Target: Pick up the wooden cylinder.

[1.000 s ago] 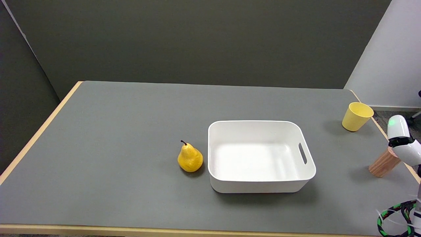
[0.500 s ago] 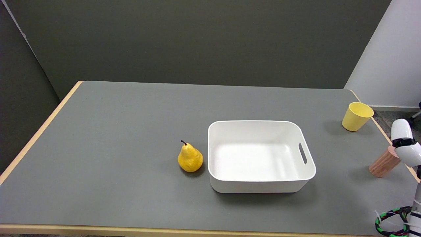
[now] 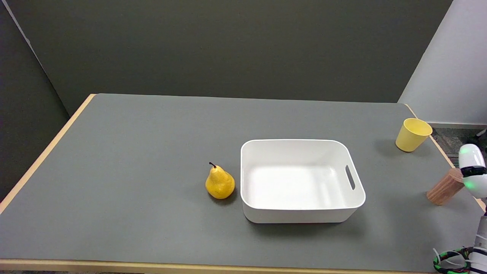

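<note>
The wooden cylinder (image 3: 443, 187) stands on the grey table (image 3: 152, 152) near its right edge, right of the white bin. A white segment of my right arm (image 3: 473, 172) shows at the picture's right edge and covers the cylinder's upper right end. The hand itself is outside the picture, so its fingers cannot be seen. Nothing holds the cylinder.
A white bin (image 3: 357, 198) with a handle slot sits at the table's middle right. A yellow pear (image 3: 219, 182) stands just left of it. A yellow cup (image 3: 411, 134) is at the far right, close to the table edge. A green-and-black cable (image 3: 451, 260) loops at the lower right.
The white arm segment has drifted right and slightly down toward the picture's edge, uncovering a little more of the cylinder. The cylinder, bin, pear and cup have not moved.
</note>
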`<state>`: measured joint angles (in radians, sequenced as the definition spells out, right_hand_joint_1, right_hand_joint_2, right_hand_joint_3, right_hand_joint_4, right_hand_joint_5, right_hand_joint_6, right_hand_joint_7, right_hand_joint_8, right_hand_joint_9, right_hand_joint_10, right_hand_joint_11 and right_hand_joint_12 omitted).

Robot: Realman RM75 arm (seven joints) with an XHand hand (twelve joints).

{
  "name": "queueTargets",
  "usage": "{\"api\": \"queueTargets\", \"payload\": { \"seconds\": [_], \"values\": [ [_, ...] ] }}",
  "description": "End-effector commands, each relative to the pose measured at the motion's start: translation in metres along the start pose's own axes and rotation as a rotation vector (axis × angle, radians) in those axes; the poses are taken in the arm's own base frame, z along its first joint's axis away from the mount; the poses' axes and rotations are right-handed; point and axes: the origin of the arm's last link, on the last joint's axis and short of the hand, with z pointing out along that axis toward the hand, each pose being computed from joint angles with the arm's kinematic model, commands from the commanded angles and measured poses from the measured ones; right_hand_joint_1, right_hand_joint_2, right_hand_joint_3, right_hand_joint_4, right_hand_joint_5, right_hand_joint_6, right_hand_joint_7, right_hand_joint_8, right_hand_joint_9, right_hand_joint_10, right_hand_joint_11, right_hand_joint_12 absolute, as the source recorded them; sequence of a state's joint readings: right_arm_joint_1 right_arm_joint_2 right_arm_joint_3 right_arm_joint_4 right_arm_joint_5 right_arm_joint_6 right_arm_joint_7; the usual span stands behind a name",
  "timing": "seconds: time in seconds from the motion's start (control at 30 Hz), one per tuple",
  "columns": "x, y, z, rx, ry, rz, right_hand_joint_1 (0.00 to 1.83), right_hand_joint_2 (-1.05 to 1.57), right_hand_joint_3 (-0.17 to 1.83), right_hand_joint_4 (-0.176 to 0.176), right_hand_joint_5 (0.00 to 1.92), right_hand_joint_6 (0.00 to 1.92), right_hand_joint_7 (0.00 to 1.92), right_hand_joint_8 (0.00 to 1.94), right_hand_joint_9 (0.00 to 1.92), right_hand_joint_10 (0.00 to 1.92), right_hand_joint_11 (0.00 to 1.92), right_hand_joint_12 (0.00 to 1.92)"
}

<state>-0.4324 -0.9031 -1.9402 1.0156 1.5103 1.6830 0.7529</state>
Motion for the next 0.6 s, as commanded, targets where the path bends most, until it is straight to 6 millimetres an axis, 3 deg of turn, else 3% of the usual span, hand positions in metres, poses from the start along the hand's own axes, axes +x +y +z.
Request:
{"api": "queueTargets", "payload": {
  "seconds": [0.03, 0.3, 0.6],
  "values": [
    [0.004, 0.03, 0.0, -0.074, 0.044, 0.189, 0.2, 0.65, 0.79, -0.176, 0.14, 0.51, 0.18, 0.5, 0.06, 0.72, 0.0, 1.18],
    [0.008, 0.038, 0.002, -0.092, 0.055, 0.255, 0.15, 0.61, 0.88, -0.176, 0.12, 0.53, 0.16, 0.52, 0.05, 0.7, 0.0, 1.1],
    [-0.006, 0.044, -0.005, -0.16, -0.021, 0.267, 0.13, 0.6, 0.88, -0.176, 0.11, 0.53, 0.15, 0.52, 0.04, 0.69, 0.0, 1.09]
  ]
}}
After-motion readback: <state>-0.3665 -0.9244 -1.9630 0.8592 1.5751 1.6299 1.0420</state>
